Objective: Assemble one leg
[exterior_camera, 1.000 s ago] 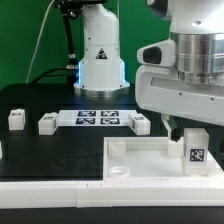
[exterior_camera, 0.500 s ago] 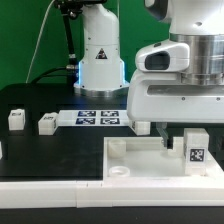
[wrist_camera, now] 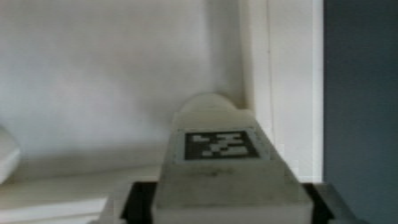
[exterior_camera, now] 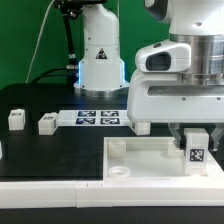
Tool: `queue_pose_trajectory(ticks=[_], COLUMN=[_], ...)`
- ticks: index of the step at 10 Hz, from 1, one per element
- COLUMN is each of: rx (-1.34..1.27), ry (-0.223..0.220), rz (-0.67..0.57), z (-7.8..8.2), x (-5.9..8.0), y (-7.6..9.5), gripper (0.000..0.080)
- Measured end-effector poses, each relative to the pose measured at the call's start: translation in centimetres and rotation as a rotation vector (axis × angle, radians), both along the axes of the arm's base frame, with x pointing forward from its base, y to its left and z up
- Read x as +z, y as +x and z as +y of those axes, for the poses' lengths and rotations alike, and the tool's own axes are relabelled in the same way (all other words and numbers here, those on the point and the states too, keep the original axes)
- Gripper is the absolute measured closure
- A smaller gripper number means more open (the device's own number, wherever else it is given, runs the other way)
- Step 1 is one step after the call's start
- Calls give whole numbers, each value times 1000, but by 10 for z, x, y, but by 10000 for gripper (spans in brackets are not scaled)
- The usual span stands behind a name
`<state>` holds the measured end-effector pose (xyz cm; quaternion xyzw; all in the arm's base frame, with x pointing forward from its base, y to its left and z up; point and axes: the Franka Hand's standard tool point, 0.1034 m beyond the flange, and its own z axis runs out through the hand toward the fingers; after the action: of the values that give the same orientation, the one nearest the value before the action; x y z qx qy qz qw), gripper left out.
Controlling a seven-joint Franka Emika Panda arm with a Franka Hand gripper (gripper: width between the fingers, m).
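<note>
My gripper [exterior_camera: 196, 146] is shut on a leg [exterior_camera: 196, 155], a small white block with a black-and-white tag facing the camera. It holds the leg upright over the right end of the large white panel [exterior_camera: 140, 158], at or just above its top face; contact cannot be told. In the wrist view the leg [wrist_camera: 221, 150] fills the space between the two dark fingers [wrist_camera: 146, 203] of the gripper [wrist_camera: 221, 205], with the white panel [wrist_camera: 89, 90] behind it. The leg's lower end is hidden.
Two loose legs [exterior_camera: 15, 119] [exterior_camera: 46, 124] lie on the black table at the exterior view's left, and a third [exterior_camera: 141, 125] lies behind the panel. The marker board [exterior_camera: 98, 118] lies at the back, in front of a white robot base [exterior_camera: 100, 60].
The hand has stayed at the same height over the panel since a second ago. The held leg stays at about the same spot. The gripper has closed on the leg since half a second ago.
</note>
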<state>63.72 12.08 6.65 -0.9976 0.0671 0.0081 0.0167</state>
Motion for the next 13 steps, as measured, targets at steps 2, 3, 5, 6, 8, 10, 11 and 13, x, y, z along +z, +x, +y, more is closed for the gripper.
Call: queue_pose_trajectory(ticks=[2, 3, 5, 6, 8, 10, 11, 13], rx=[-37, -97, -313, -381, -478, -622, -659, -656], ry=[0, 2, -6, -16, -32, -61, -75, -76], rz=[1, 2, 8, 11, 16, 14, 16, 15], z=[0, 0, -3, -7, -12, -22, -28, -28], x=[0, 0, 0, 0, 1, 1, 2, 1], y=[0, 0, 1, 1, 0, -2, -3, -3], gripper=[511, 511, 511, 511, 509, 499, 499, 394])
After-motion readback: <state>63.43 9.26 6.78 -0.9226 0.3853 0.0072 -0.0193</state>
